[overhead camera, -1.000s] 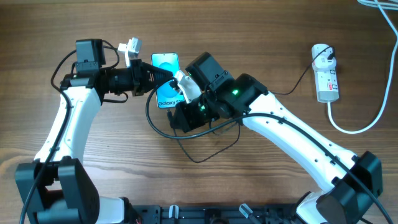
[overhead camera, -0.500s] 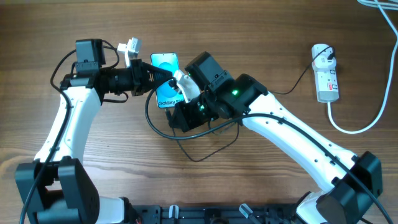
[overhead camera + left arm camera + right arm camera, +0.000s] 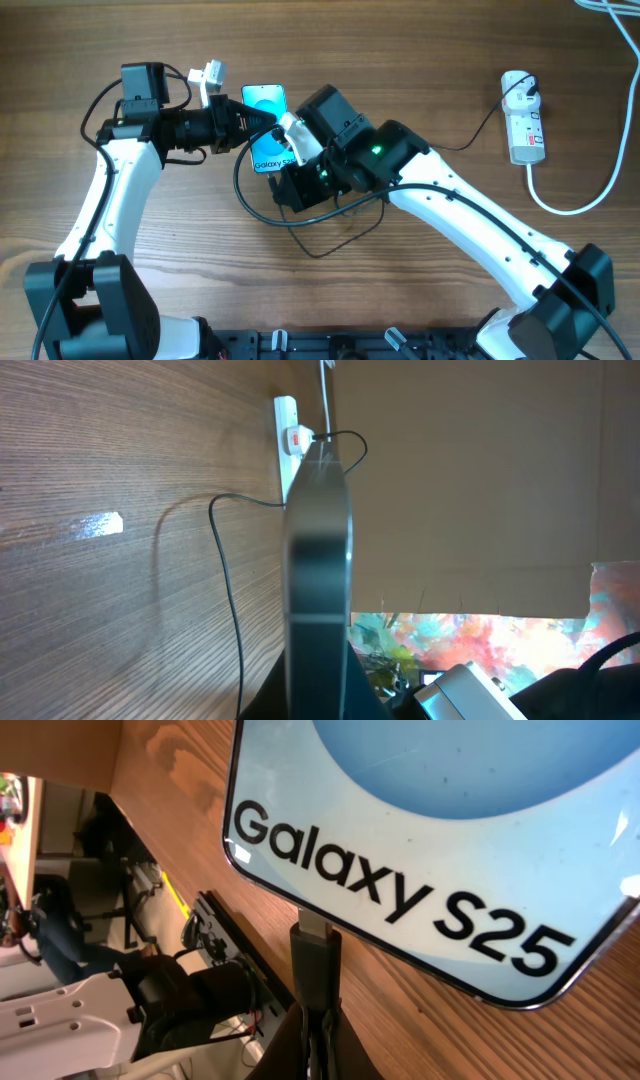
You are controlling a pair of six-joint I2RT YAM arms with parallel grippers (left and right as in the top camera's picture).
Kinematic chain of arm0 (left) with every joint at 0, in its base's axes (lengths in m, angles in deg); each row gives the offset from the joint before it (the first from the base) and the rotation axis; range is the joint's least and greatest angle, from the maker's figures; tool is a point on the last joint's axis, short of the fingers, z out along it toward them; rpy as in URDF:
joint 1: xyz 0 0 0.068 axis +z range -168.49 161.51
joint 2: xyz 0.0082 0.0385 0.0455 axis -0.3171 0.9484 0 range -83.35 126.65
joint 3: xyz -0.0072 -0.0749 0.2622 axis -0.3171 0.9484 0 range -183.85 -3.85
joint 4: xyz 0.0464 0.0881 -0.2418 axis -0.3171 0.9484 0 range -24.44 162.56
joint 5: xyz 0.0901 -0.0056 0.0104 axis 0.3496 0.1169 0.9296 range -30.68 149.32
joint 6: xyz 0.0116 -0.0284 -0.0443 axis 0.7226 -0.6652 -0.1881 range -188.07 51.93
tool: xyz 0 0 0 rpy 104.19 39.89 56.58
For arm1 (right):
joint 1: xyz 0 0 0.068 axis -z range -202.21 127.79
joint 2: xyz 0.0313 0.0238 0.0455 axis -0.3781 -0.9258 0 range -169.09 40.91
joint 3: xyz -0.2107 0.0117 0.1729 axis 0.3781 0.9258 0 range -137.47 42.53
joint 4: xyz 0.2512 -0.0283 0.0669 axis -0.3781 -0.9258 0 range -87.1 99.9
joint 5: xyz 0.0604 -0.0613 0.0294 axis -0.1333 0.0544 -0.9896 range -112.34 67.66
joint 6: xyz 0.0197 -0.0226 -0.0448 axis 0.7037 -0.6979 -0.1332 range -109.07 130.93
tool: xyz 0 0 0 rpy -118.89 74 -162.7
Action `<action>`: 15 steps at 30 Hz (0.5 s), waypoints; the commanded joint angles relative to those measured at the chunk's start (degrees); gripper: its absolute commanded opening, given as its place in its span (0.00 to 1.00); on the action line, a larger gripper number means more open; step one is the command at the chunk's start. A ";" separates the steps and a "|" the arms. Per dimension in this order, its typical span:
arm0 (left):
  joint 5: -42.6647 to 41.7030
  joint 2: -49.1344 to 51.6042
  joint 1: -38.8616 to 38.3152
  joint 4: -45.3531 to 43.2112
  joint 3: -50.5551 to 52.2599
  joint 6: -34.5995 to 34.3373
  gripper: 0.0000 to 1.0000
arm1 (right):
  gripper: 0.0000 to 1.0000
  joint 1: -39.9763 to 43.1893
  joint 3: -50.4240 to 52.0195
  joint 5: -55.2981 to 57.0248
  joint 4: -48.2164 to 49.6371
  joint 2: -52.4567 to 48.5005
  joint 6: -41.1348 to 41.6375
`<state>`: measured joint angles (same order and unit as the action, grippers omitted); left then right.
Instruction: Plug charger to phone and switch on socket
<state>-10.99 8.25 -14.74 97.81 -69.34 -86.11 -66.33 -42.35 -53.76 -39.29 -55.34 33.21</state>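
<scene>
The phone is lifted off the table and held flat, with my left gripper shut on its side. In the left wrist view the phone shows edge-on between the jaws of the left gripper. My right gripper sits just below the phone's "Galaxy" end. It is shut on the charger connector, whose tip meets the bottom edge of the phone. How deep the tip sits I cannot tell. The charger cable loops under the right arm to its black plug in the white socket.
The socket's thick white cord curves down and away at the far right, and another white cord crosses the top right corner. In the left wrist view the socket and the black cable lie far ahead on the wooden table.
</scene>
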 commanded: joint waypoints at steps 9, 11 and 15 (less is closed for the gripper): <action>-2.05 -0.87 -0.07 0.09 -0.28 1.14 0.04 | 0.04 2.10 0.04 3.19 0.70 0.83 0.37; -2.03 -0.87 -0.07 0.07 -0.28 1.14 0.04 | 0.04 2.43 0.04 3.21 0.66 0.83 0.35; -2.03 -0.87 -0.04 0.07 -0.28 1.14 0.04 | 0.04 2.58 0.07 3.21 0.52 0.83 0.33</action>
<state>-10.53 8.25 -14.61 97.40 -69.34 -86.13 -65.20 -42.24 -53.36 -39.90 -55.34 33.21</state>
